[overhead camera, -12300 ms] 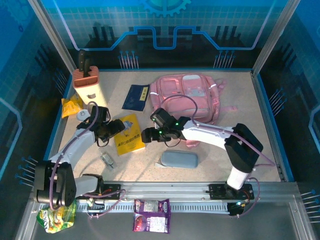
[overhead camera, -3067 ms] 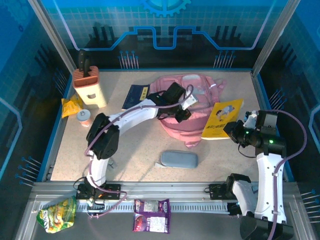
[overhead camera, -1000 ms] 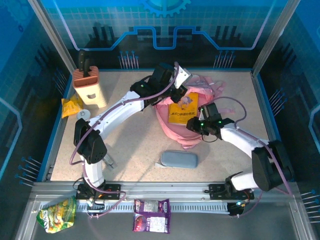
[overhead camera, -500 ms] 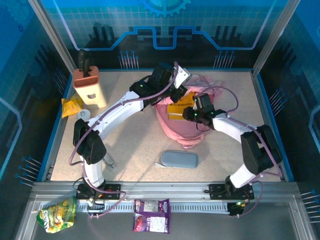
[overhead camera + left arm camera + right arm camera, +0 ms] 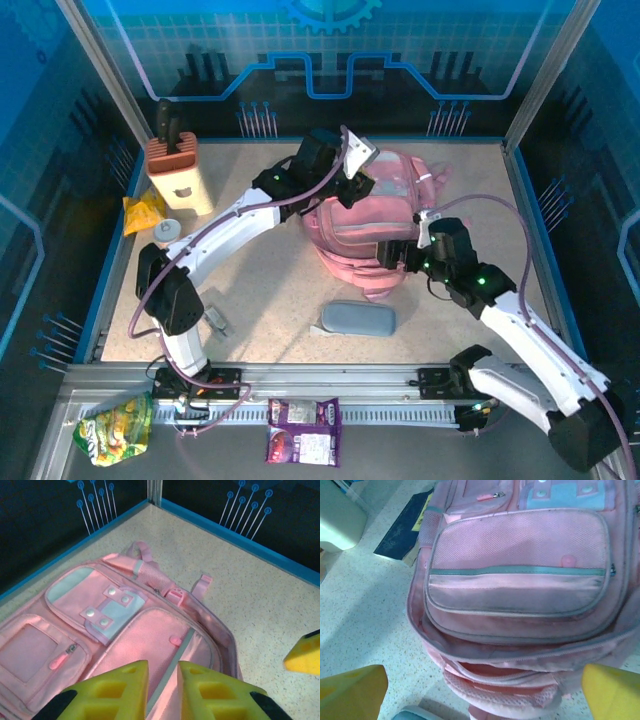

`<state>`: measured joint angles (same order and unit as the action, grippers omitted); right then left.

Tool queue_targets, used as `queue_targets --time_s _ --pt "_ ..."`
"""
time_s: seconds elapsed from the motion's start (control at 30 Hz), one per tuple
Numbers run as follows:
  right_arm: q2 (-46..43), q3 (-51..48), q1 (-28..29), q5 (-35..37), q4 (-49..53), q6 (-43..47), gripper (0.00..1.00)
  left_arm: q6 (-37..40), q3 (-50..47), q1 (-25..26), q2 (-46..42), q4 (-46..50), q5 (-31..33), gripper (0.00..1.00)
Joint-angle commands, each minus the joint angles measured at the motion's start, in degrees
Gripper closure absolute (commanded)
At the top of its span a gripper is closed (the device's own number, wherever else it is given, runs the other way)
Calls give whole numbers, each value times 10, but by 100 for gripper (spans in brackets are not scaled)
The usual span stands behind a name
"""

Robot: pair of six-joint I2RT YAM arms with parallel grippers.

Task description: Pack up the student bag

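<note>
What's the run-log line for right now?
left gripper: slightly open, empty, above student bag | right gripper: wide open, empty, facing bag | grey pencil case: on table, outside bag

White links, black joints, purple cables; left pincer and right pincer yellow-padded

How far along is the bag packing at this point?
Done: the yellow book held over the bag a second ago is out of sight, apparently inside. In hand: nothing; left gripper and right gripper both stand open and empty by the bag. Left: the blue book and pencil case lie outside, and the bag's opening gapes.
</note>
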<state>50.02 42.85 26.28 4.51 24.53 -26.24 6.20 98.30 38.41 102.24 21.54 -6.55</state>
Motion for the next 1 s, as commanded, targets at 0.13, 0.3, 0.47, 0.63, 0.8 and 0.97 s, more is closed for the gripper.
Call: queue_targets --time_s 0.13,0.3,0.47,0.63,0.8,0.97 --pt "-4 71 -6 -52 58 33 0 -63 -59 -2 -64 13 5 58" --pt "53 129 21 -67 68 18 0 -136 -158 -34 -134 10 21 43" --pt "121 157 72 -44 61 -6 0 -213 -256 -99 -194 20 31 28" --pt "204 187 146 -19 24 -30 0 -265 -341 -170 -226 16 21 11" --pt "301 236 202 20 6 -53 0 -288 -373 -227 -212 18 8 1" --pt "378 275 228 30 -19 -75 0 -329 -392 -279 -177 -15 -18 1"
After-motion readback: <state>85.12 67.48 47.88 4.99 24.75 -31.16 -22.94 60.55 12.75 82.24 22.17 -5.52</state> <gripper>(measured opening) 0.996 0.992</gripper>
